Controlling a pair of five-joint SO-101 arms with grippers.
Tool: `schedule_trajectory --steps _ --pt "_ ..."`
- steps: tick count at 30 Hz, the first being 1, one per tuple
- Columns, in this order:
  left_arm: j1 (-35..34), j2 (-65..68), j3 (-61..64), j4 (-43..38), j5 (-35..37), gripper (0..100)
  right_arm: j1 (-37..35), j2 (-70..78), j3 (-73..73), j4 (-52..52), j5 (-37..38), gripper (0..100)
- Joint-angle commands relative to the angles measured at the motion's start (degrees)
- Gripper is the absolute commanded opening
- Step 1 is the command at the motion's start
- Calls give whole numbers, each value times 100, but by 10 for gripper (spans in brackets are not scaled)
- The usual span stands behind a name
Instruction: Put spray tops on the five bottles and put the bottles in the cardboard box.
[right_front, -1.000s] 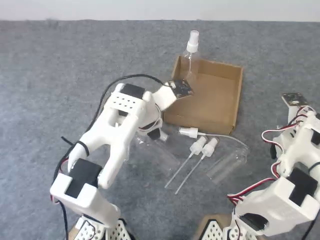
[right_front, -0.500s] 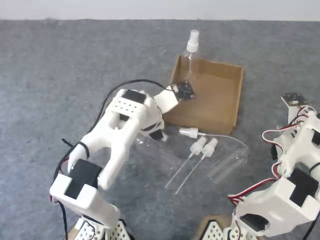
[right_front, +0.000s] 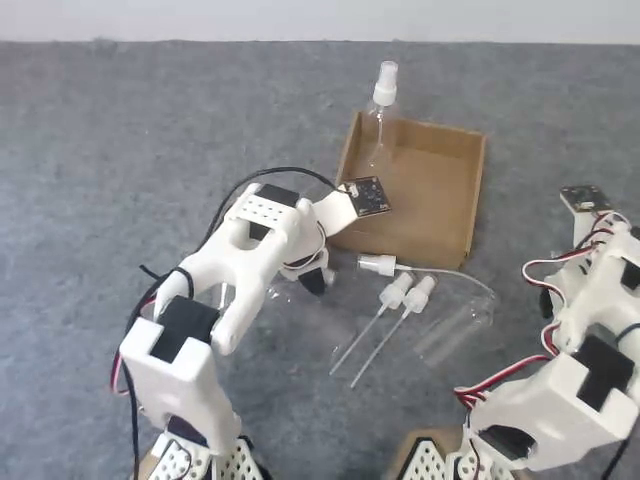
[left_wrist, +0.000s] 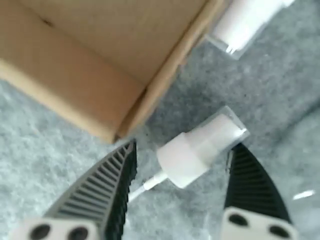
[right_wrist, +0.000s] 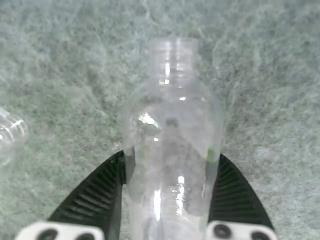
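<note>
My left gripper (left_wrist: 182, 147) (right_front: 315, 272) is open low over the table by the cardboard box's (right_front: 425, 195) (left_wrist: 100, 65) front left corner. A white spray top (left_wrist: 200, 150) lies between its fingers. A second spray top (left_wrist: 245, 20) lies farther off. My right gripper (right_wrist: 170, 160) is shut on a clear bottle (right_wrist: 170, 130) with no top, its open neck pointing away. The right arm (right_front: 595, 290) stands at the table's right edge. One bottle with a spray top (right_front: 383, 100) stands at the box's back left corner.
Three loose spray tops (right_front: 378, 264) (right_front: 395, 291) (right_front: 421, 290) with long tubes lie in front of the box. Clear bottles lie on their sides at the left (right_front: 310, 308) and right (right_front: 455, 325) of them. Another bottle's rim (right_wrist: 10, 130) lies near the held bottle.
The left arm has swung nearer and lower, bringing its gripper down in front of the box's left corner. The right arm has kept still.
</note>
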Motion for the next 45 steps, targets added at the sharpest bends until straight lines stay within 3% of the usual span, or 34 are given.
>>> schedule_trajectory --steps 1,10,21,30,36,40,45 --pt "18 -255 -198 -97 18 243 84 -426 -35 -75 62 152" --pt "-185 -255 -198 -88 9 104 75 -426 -35 -57 53 152" --pt "-211 -1204 -224 536 -18 100 84 -426 -35 -48 62 152" --pt "-1143 -2145 -971 941 316 98 75 -426 -35 -31 44 152" --pt "-1301 -2136 -1305 1468 343 101 57 -426 -35 -22 26 152" --pt "-1213 -2127 -1051 1257 563 110 75 -426 -35 -22 26 152" --pt "-1064 -2119 -286 492 396 197 84 -426 -35 -22 44 152"
